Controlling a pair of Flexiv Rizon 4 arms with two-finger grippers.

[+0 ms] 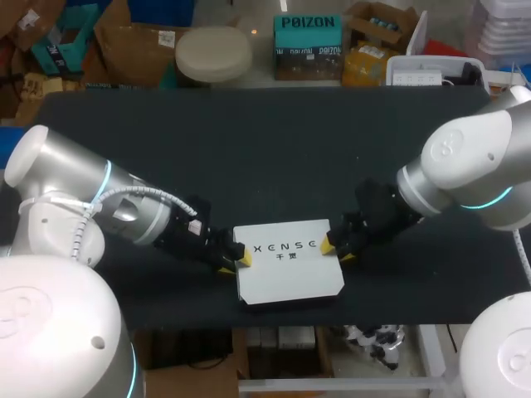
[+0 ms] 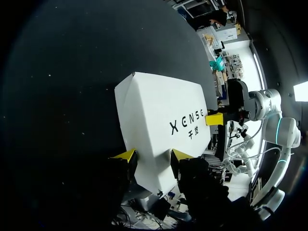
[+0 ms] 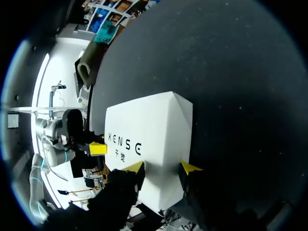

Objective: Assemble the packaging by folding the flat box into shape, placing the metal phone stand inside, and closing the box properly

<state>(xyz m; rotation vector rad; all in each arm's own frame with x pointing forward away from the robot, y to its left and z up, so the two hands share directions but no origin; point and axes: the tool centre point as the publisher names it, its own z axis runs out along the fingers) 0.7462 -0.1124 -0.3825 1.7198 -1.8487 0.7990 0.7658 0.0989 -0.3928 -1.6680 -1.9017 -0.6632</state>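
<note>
A white box [image 1: 286, 265], folded into shape with its printed face up, lies near the front of the black table. My left gripper [image 1: 235, 261] is at the box's left end. In the left wrist view that end of the box [image 2: 159, 125] runs in between the yellow fingertips [image 2: 126, 155], and both tips touch it; my left gripper [image 2: 153, 156] is shut on it. My right gripper [image 1: 333, 249] holds the right end the same way, and in the right wrist view the box [image 3: 149, 130] sits between the tips of my right gripper [image 3: 163, 168]. No metal phone stand is in sight.
The black table top [image 1: 265, 149] stretches bare behind the box. Its front edge [image 1: 332, 322] runs just below the box. My two arms come in low from either side.
</note>
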